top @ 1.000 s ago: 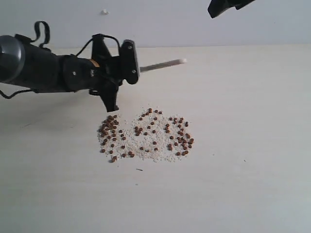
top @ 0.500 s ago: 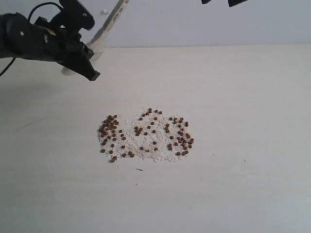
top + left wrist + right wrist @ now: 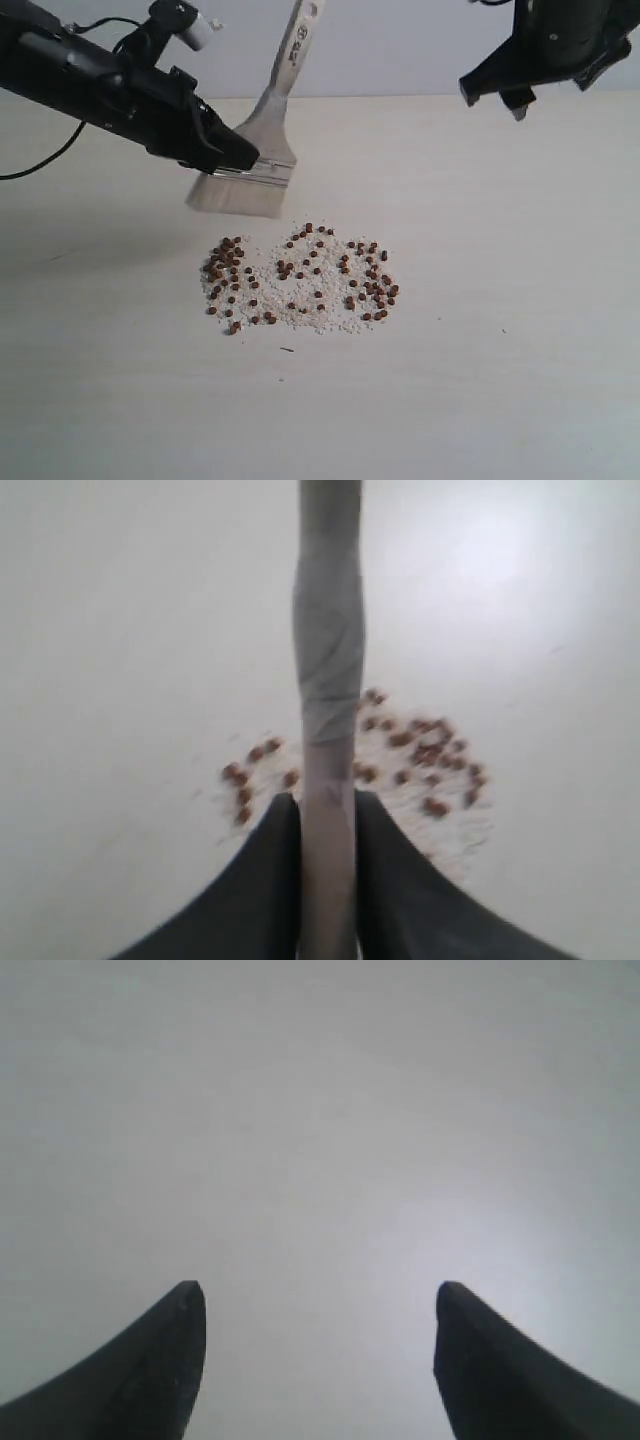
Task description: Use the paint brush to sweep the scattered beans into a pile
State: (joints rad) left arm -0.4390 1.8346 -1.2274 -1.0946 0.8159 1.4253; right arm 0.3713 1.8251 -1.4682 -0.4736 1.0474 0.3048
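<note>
Left arm (image 3: 90,85): matte black, segmented. Thin black cable (image 3: 45,163) loops below it. Small white fitting (image 3: 197,30) on top. Right gripper (image 3: 320,1285): two dark, tapering, pointed fingers (image 3: 160,1370).

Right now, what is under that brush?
Table shows around the paint brush, and the beans lie well below its bristles. The spot the bristles cover is hidden.

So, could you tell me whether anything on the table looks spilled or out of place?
The beans, mixed with white crumbs, lie strewn in a loose, gappy patch on the table, not heaped together. The left hand holds the paint brush close by.
</note>
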